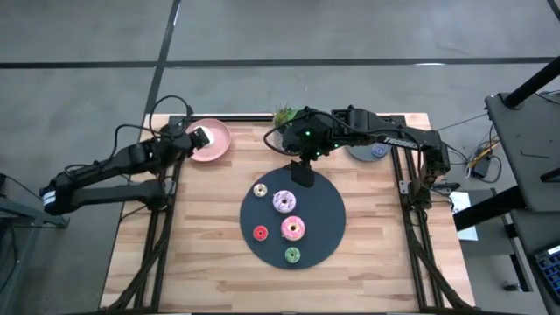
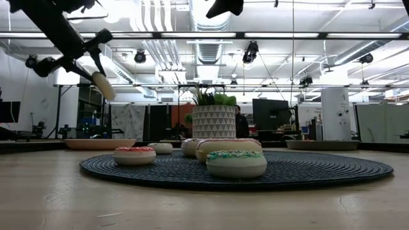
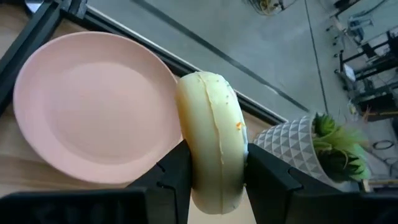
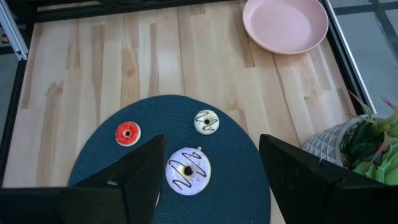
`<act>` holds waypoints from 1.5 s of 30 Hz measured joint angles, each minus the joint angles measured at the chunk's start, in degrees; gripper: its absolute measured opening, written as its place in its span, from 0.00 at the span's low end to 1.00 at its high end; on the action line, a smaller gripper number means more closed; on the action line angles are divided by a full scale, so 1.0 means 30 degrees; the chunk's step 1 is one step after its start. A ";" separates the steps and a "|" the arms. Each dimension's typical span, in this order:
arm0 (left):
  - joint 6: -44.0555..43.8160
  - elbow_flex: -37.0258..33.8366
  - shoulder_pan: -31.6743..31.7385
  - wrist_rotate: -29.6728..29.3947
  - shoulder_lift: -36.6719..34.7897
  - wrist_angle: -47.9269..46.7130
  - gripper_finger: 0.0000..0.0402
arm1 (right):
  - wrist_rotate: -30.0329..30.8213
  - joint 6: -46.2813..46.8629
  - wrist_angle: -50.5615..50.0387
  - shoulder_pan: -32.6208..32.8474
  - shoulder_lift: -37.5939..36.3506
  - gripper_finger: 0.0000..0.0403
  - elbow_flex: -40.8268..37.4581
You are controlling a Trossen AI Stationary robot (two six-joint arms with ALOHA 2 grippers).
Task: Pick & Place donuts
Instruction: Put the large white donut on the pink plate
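Five donuts lie on the dark round mat [image 1: 325, 229] in the middle of the pale wooden table [image 1: 201, 245]: a cream one [image 1: 260, 190], a purple-white one [image 1: 284, 201], a red one [image 1: 260, 233], a pink one [image 1: 293, 229] and a green one [image 1: 291, 255]. A sixth, the white donut [image 3: 213, 146], is clamped edgewise between the fingers of the left gripper [image 3: 214, 177], held in the air over the pink plate [image 1: 219, 149] at the table's far left corner. The right gripper [image 4: 208, 177] hangs above the mat's far edge with its fingers spread and nothing between them. Behind it stand a potted plant [image 2: 213, 115] in a patterned white pot and a grey plate [image 1: 367, 152]. Grey floor surrounds the table; the level view shows a workshop hall with ceiling ducts, lights and screens.
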 joint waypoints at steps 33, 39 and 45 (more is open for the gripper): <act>0.5560 -0.0938 1.1164 0.9286 0.2643 0.7730 0.26 | -0.0005 0.0022 0.0000 -0.0691 0.0001 0.62 -0.0007; 0.5796 -0.0952 1.1795 0.9474 0.4632 0.8779 0.26 | -0.0012 0.0026 0.0003 -0.0753 0.0000 0.62 -0.0007; 0.5601 -0.0960 1.2287 0.9687 0.6626 1.0156 0.26 | -0.0012 0.0022 0.0000 -0.0758 0.0000 0.62 -0.0007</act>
